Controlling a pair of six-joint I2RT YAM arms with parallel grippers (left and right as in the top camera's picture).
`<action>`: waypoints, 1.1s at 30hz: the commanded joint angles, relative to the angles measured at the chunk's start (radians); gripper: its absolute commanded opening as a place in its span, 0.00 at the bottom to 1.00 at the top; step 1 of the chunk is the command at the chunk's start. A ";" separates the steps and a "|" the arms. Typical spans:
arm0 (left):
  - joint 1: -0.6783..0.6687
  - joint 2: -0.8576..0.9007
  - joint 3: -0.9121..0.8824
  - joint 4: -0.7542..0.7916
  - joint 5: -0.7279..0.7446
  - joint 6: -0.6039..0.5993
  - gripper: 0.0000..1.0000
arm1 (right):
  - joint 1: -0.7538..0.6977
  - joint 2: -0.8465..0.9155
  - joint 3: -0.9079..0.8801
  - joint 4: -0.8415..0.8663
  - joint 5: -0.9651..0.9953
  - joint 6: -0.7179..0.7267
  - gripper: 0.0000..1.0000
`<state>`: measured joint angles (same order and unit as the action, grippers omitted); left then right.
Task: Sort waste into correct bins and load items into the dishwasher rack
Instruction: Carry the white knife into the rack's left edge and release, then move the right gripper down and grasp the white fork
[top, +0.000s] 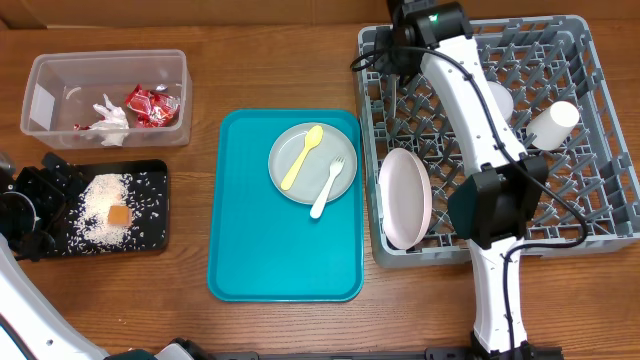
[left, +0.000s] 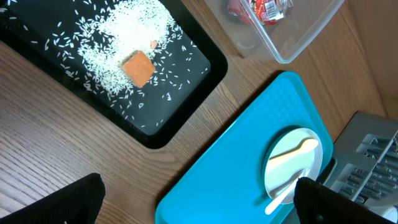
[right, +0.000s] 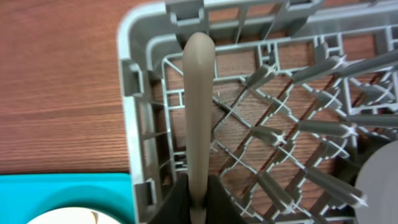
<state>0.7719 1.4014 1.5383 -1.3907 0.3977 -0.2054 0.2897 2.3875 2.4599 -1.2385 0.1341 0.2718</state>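
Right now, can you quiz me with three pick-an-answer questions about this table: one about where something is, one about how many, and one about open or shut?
1. Where is the orange cube?
A) black tray
B) clear tub
C) rack

2. How many utensils lie on the grey plate?
A) one
B) two
C) four

3. The left gripper is:
A) holding the napkin
B) shut
C) open

Answers:
1 A: the cube sits inside the black tray.
2 B: a yellow spoon and a white fork.
3 C: its fingers stand far apart, with nothing between.
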 joint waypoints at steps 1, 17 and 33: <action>-0.009 -0.002 -0.006 0.001 0.017 0.023 1.00 | 0.002 0.011 -0.001 0.008 -0.004 -0.014 0.18; -0.009 -0.002 -0.006 0.001 0.017 0.023 1.00 | 0.013 0.008 0.193 -0.142 -0.022 0.081 0.60; -0.009 -0.002 -0.006 0.001 0.017 0.023 1.00 | 0.256 0.011 0.277 -0.455 -0.100 0.376 0.73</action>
<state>0.7719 1.4014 1.5383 -1.3907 0.3977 -0.2054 0.4923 2.4058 2.7831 -1.6928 -0.0067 0.5545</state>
